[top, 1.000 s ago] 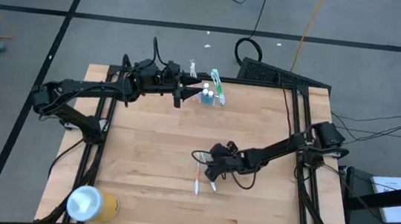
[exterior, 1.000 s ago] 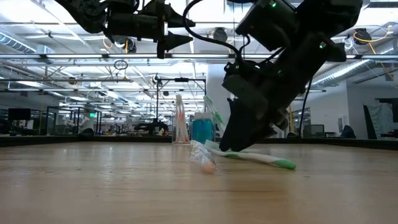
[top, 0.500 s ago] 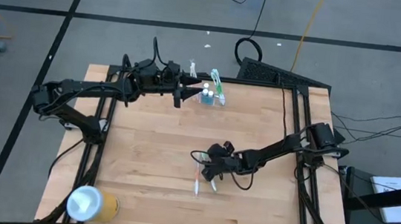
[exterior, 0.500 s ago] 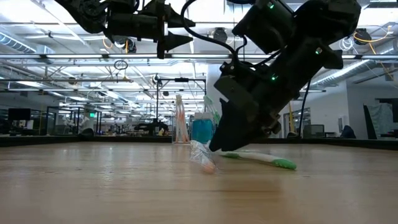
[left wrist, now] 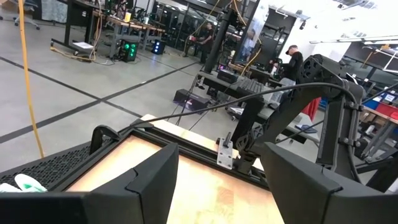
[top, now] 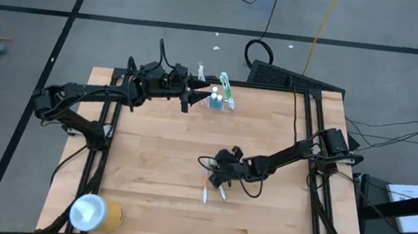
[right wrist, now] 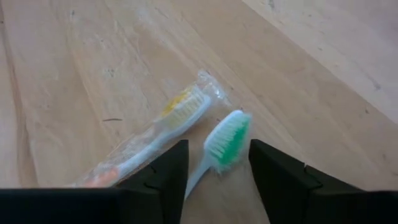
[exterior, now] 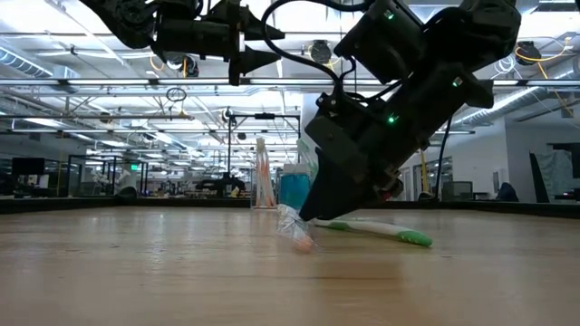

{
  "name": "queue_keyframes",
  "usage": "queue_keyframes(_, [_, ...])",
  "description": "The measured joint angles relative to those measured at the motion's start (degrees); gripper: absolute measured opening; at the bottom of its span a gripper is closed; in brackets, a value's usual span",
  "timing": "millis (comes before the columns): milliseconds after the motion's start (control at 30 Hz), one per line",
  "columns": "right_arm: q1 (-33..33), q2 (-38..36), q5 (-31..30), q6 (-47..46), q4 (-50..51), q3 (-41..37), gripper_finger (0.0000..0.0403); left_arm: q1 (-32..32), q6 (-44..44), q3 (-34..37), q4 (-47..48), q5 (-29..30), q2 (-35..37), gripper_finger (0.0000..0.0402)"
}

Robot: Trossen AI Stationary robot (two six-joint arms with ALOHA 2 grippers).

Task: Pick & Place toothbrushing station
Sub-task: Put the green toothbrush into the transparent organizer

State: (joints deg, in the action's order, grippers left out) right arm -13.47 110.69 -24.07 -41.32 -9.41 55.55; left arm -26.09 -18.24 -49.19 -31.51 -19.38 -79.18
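Note:
The toothbrushing station (top: 223,101), a small clear holder with a blue item and a green toothbrush standing in it, sits at the table's far edge; it also shows in the low view (exterior: 292,190). My left gripper (top: 195,97) hovers open just left of it, above the table, touching nothing. My right gripper (top: 217,182) is open and low over two loose toothbrushes at mid-table: a green-and-white one (right wrist: 225,142) and a plastic-wrapped one with yellow bristles (right wrist: 155,138). Its fingers stand on either side of the green brush's handle (right wrist: 196,177). My right gripper slants down at the green toothbrush from the table's right; its fingers (right wrist: 169,180) straddle the handle just behind the head. Whether a finger touches the handle I cannot tell. The brush lies flat on the table (right wrist: 323,74).
A yellow cylinder with a white round end (top: 95,212) lies at the table's near left corner. Dark arm frames run along the table's left and right edges. Bare wood lies between the station and the loose toothbrushes.
My right gripper has edged toward the table's left and a little lower over the two loose toothbrushes, which have stayed where they lay.

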Motion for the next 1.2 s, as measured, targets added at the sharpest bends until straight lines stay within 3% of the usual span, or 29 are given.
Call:
queue_keyframes(567, [1.1,-1.3,1.0,7.4,0.9,-0.1,0.0011,0.0,0.0,0.0,0.0,0.0,0.0,0.0237])
queue_keyframes(900, [2.6,-9.6,0.0,16.5,0.8,-1.1,0.0005,0.0,0.0,0.0,0.0,0.0,0.0,0.0237])
queue_keyframes(1200, [4.8,-16.3,-6.1,22.0,-2.0,-5.2,0.0002,0.0,0.0,0.0,0.0,0.0,0.0,0.0237])
